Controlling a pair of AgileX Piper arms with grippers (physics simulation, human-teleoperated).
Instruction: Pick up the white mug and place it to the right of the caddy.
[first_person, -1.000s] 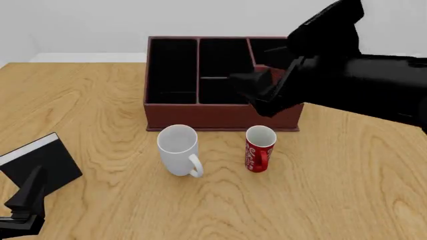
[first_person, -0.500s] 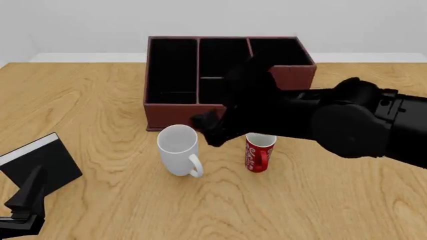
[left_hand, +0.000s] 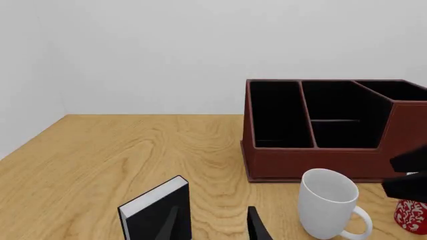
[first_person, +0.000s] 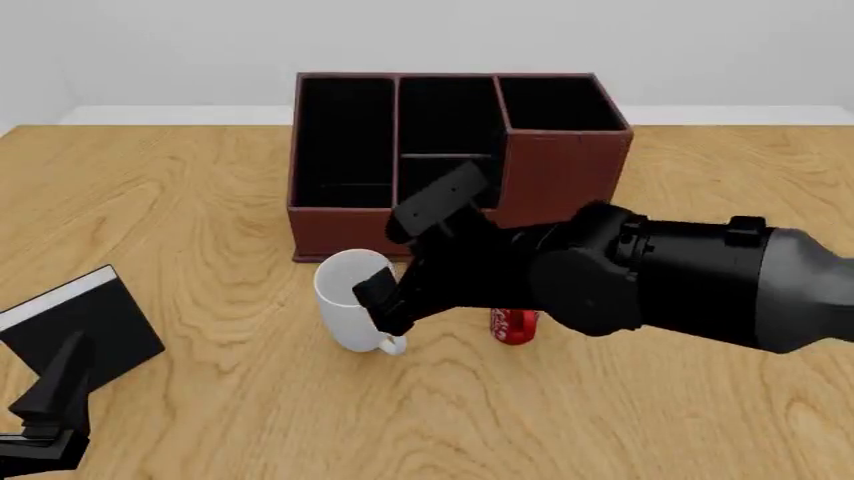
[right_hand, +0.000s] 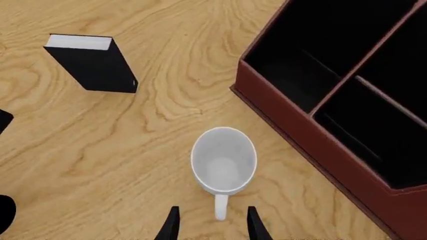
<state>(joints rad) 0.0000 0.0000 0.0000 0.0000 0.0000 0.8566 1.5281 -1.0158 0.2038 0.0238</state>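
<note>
Left wrist view: the left hand (left_hand: 215, 227) is parted and holds nothing beside one black book (left_hand: 155, 210); bare worktop (left_hand: 133, 150) spreads beyond.

Front view: one white mug (first_person: 351, 296) stands before the caddy (first_person: 350, 214); one red mug (first_person: 514, 324) is mostly hidden.

Right wrist view: the right hand (right_hand: 210, 223) is open, its fingers straddling the mug's handle.

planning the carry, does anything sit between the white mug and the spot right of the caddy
Yes: the red mug stands right of the white mug, on the way toward the bare table beside the caddy.
</note>
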